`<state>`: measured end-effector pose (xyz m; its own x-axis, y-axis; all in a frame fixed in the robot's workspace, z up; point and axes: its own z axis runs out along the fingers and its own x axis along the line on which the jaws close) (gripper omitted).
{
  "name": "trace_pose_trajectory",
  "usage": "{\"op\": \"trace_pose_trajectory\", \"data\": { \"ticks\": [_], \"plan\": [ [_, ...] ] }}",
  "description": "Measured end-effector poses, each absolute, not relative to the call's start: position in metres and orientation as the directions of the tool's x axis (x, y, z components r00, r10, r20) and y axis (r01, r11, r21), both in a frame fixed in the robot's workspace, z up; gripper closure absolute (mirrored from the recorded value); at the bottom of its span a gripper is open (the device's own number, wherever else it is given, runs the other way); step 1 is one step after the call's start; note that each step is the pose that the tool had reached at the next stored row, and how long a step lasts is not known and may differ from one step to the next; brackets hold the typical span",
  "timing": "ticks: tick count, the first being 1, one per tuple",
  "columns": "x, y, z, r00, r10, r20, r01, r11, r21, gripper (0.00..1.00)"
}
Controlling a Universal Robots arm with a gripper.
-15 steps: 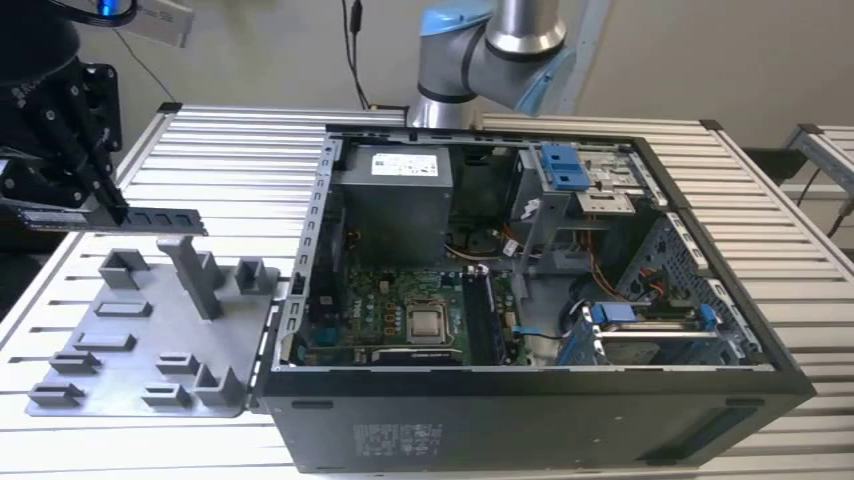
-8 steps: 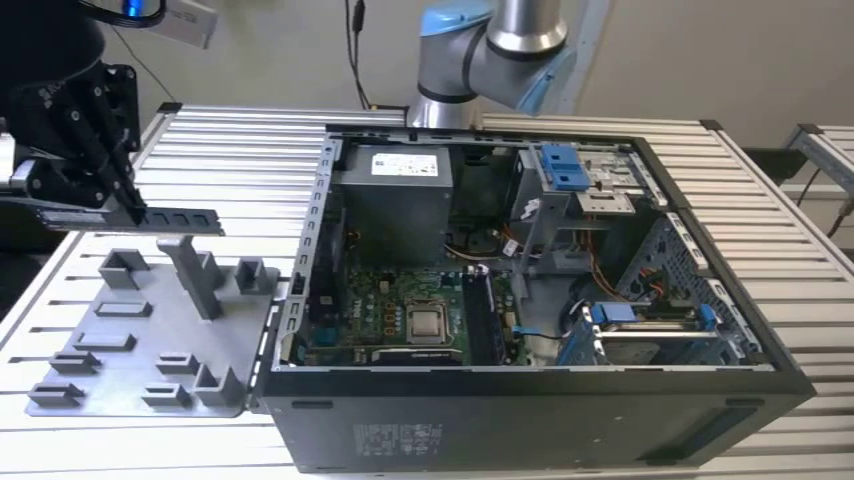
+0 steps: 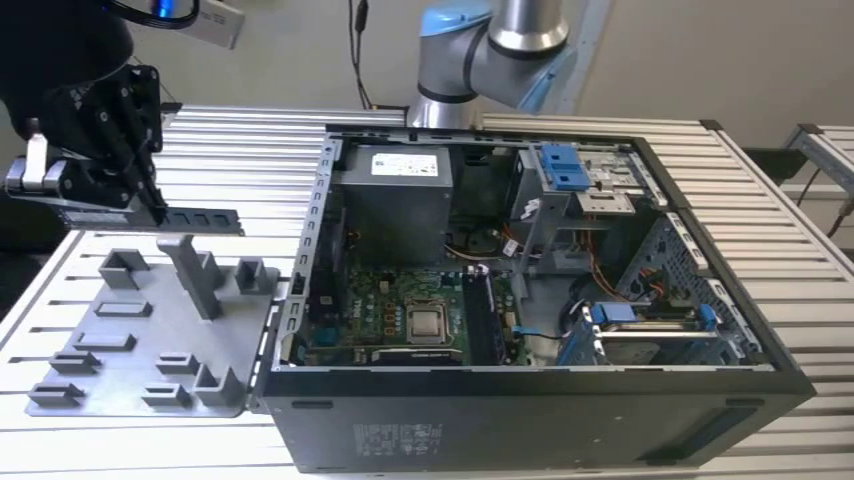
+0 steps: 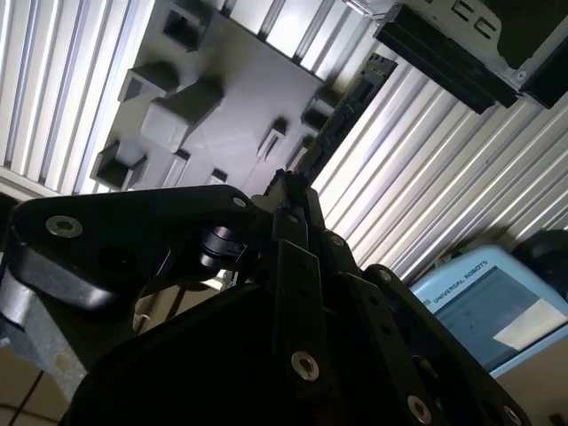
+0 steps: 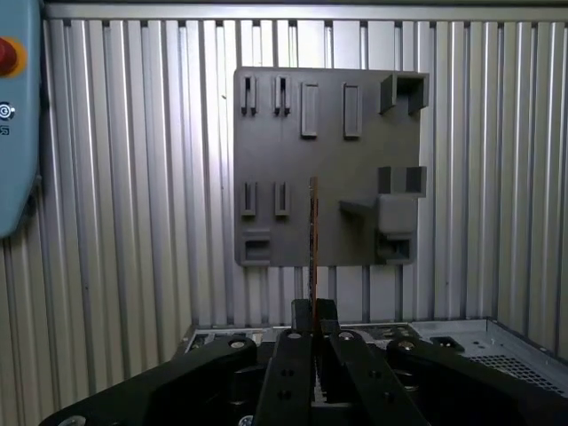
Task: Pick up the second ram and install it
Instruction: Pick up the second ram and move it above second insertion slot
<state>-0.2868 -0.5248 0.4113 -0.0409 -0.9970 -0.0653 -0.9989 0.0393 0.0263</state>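
Gripper [image 5: 312, 312] links sit closest to the lens in both wrist views, black and bolted. The jaws are pinched closed on the ram stick [image 5: 312, 240]. In the first wrist view the stick is edge-on, a thin line running out from the fingertips over the grey tray [image 5: 328, 133]. In the second wrist view its flat dark face [image 4: 344, 111] slants away from the fingertips toward the computer case [image 4: 461, 53].

In the exterior view the gripper [image 3: 154, 212] hangs above the far edge of the grey tray [image 3: 160, 350]. It holds the stick [image 3: 203, 218] near its middle, and the ends jut sideways in the air, one toward the case [image 3: 534, 420] and one away from it. The stick is clear of the tray posts and over the slatted table [image 3: 254, 150], well apart from the mainboard [image 3: 387, 300] and the processor [image 3: 427, 322] inside the case. So it is picked up but not seated.

Handling, by my read:
- Light, thin and stiff, so there is no sag along its length.
- Fragile at the small chips and the contact edge.
- Smooth faces, so it could pivot in the pinch.
- Best hold is flat on the two faces, off the contact edge, with the board kept straight.

A pendant [image 5: 18, 115] lies on the table beside the tray.
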Motion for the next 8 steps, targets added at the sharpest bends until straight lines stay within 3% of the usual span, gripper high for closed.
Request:
{"op": "trace_pose_trajectory", "data": {
  "ticks": [8],
  "plan": [
    [-0.271,-0.525,0.411,-0.041,-0.997,-0.065,-0.999,0.039,0.026,0.86]
  ]
}}
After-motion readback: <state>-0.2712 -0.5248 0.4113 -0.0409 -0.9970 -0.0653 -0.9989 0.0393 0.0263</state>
